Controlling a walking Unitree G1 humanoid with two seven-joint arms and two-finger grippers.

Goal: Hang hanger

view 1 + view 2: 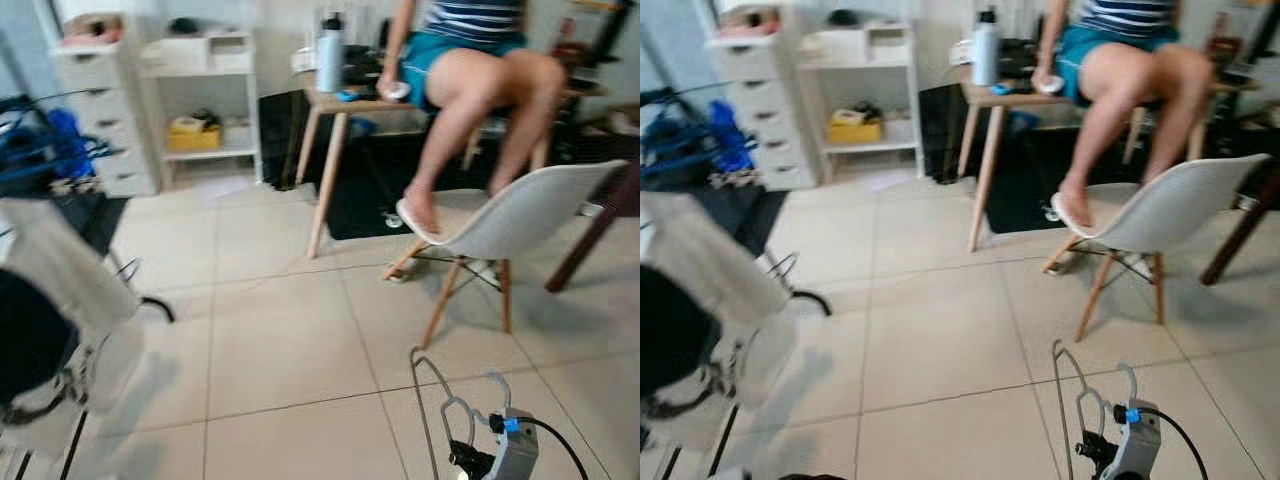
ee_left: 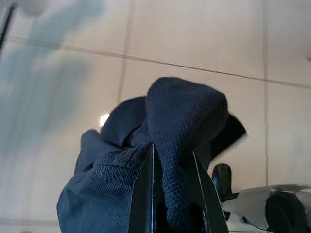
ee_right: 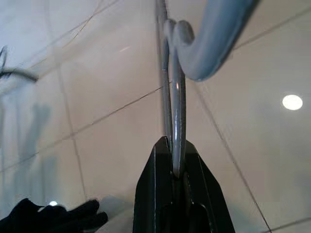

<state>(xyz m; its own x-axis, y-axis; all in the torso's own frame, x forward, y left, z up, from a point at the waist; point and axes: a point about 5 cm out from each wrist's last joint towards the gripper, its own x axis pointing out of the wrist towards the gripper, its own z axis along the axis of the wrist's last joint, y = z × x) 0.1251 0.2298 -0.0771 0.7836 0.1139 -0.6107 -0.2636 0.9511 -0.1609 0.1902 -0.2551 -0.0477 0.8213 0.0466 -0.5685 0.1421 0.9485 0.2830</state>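
A grey wire hanger [image 1: 432, 395] rises from my right gripper [image 1: 468, 458] low at the right, above the tiled floor. In the right wrist view that gripper [image 3: 175, 154] is shut on the hanger's wire [image 3: 178, 111], whose pale hook [image 3: 214, 39] curves away beyond the tips. My left gripper [image 2: 172, 191] is shut on a dark blue mesh garment [image 2: 180, 121] that bulges over and around its fingers. A dark bundle of cloth [image 3: 53, 217] also lies at the edge of the right wrist view.
A person sits on a wooden table [image 1: 330, 150] ahead, one foot on a white chair [image 1: 520, 215]. A white shelf unit [image 1: 205, 100] and drawers [image 1: 95, 90] stand at the back left. Pale cloth [image 1: 60, 260] and dark cloth [image 1: 30, 340] hang close on the left.
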